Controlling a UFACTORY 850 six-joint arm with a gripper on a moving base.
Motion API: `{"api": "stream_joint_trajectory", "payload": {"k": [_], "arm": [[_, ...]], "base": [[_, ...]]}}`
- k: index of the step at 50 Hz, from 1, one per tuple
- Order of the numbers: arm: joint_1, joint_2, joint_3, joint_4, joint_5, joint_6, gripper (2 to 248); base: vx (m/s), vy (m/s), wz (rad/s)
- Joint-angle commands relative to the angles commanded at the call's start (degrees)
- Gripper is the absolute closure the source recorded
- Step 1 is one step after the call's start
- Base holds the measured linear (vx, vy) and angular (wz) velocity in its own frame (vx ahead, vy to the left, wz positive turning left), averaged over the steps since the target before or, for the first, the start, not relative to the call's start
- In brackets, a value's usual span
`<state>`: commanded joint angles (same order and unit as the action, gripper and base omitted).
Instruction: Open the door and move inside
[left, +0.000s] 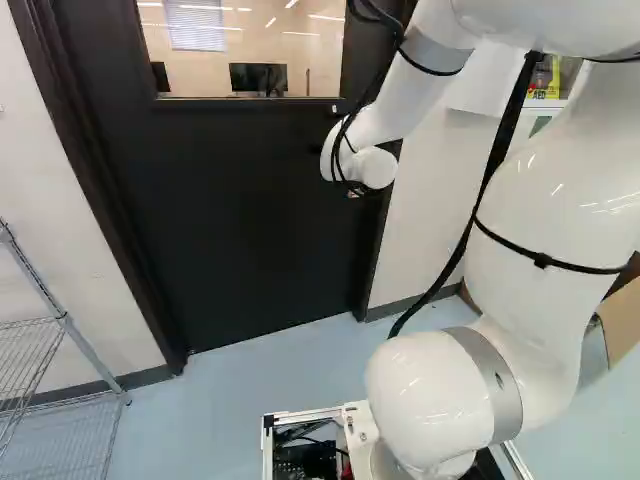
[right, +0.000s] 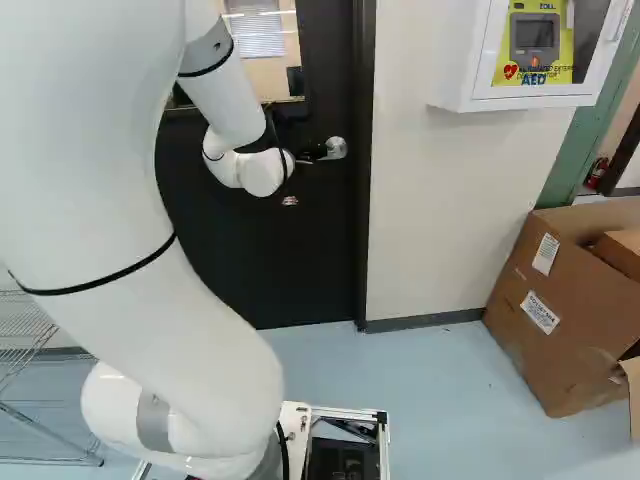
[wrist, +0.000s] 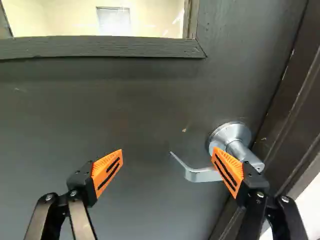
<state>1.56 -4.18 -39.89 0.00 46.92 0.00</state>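
OK so rn your arm (left: 545, 210) is reaching fwd to the dark door (left: 260, 230), which is sitting shut in its frame (right: 365, 220), w/ the window (left: 240, 60) showing a lit room behind. In the wrist view your jaws are standing wide open, a big gap b/w the two orange pads (wrist: 107, 171), and they're holding nothing. The metal lever handle (wrist: 202, 175) is sticking out of the door just ahead of them, its bent free end pointing into the space b/w the pads. One pad is covering part of the lever nr its round mount (wrist: 227, 132); can't tell if it's touching or just in front, tbh.

Rest of the rm, FYI: a wire rack (left: 62, 318) is standing by the wall at the left of the left base view. In the right base view a white wall cabinet (right: 462, 92) is hanging right of the door, a cardboard box (right: 530, 330) is sitting open on the blue floor (right: 440, 375) below it, and a red extinguisher (right: 598, 172) is showing farther back.
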Motion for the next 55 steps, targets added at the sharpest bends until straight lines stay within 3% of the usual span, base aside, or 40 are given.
{"api": "stream_joint_trajectory", "payload": {"k": [55], "arm": [[-0.26,-6.47,0.43,0.00,0.00,0.00,3]], "base": [[0.000,0.000,0.000]]}}
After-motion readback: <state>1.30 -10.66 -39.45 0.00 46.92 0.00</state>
